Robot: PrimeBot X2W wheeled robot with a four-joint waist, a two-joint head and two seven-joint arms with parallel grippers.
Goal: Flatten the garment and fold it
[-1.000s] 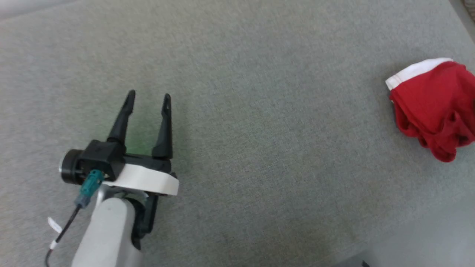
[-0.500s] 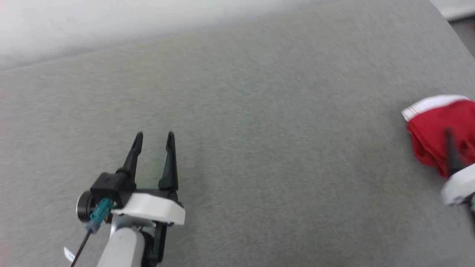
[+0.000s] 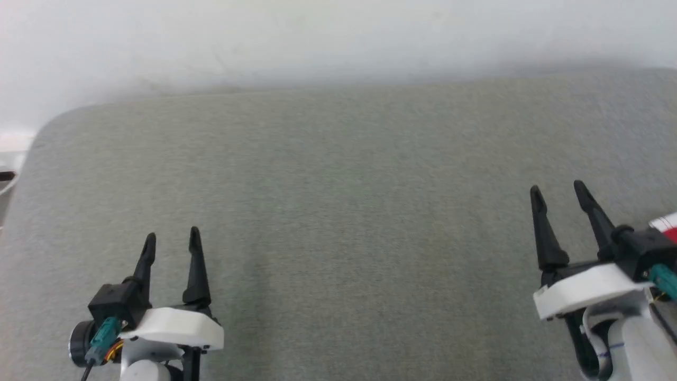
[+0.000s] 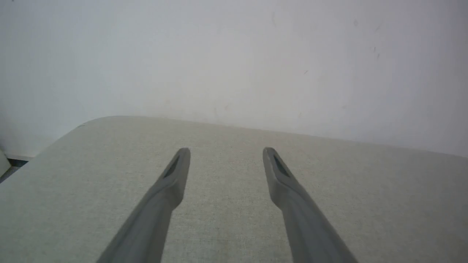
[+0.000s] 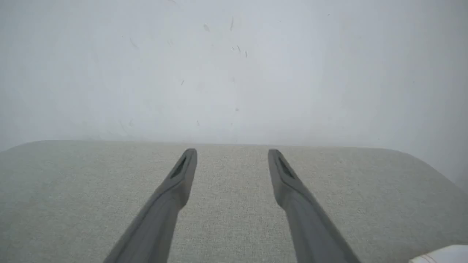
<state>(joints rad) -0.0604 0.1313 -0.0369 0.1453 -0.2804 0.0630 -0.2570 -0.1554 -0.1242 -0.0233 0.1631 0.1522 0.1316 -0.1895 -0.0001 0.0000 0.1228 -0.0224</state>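
Garment (image 3: pixel 669 228) is shrinking to a sliver at the right edge as our camera is swinging; we are keeping left hand (image 3: pixel 173 233) and right hand (image 3: pixel 557 186) spread, flattening unstarted.

surface: grey woven-fabric work surface (image 3: pixel 338 174), rounded corners at far left and far right | backdrop: plain white wall (image 3: pixel 317 37) rising directly behind its far edge | wall detail: small dark scuff marks (image 5: pixel 237 49) scattered high up
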